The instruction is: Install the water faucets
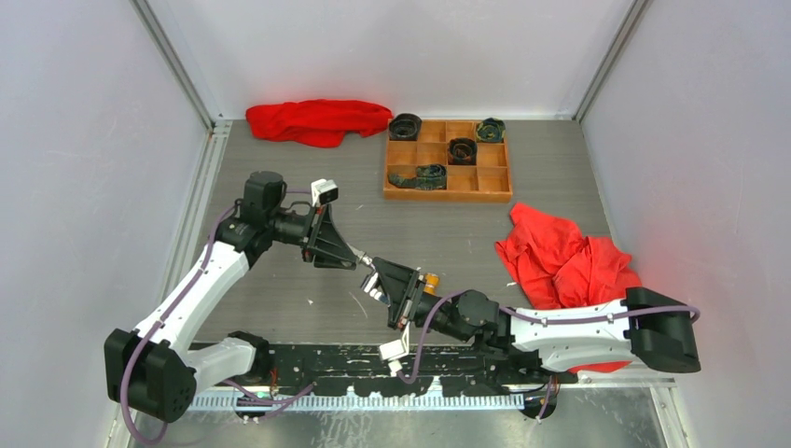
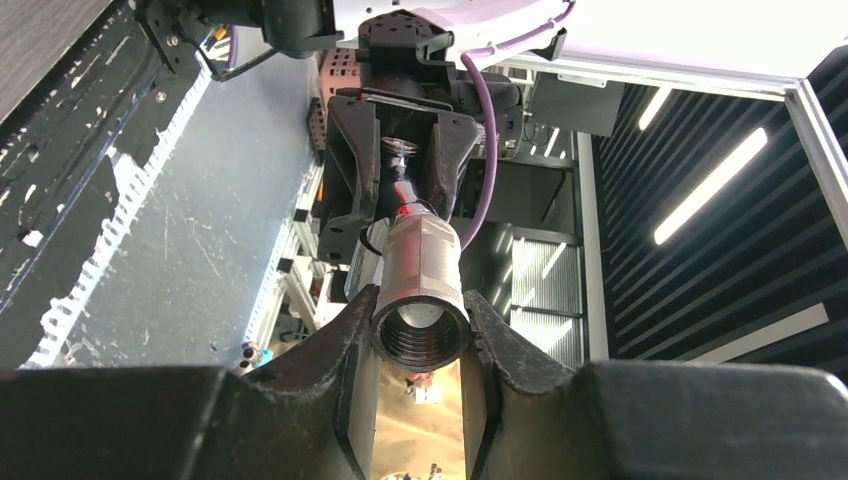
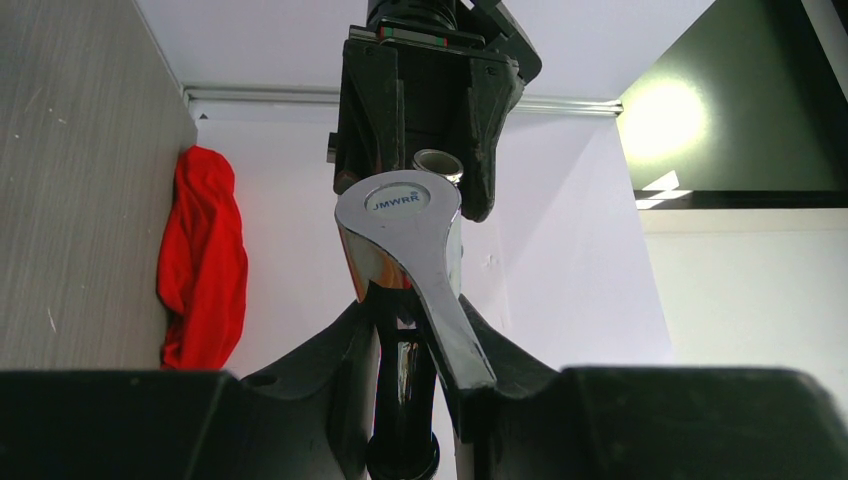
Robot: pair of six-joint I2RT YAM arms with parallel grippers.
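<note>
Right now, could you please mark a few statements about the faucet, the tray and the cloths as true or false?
1. The left gripper and the right gripper both clamp the silver faucet. True.
2. The silver faucet lies in the wooden tray. False: it is held between the two grippers, nearer the arm bases than the tray.
3. The wooden tray holds dark rolled items. True.
4. Only one cloth is on the table. False: a red cloth lies at the back left and a second red cloth on the right.
</note>
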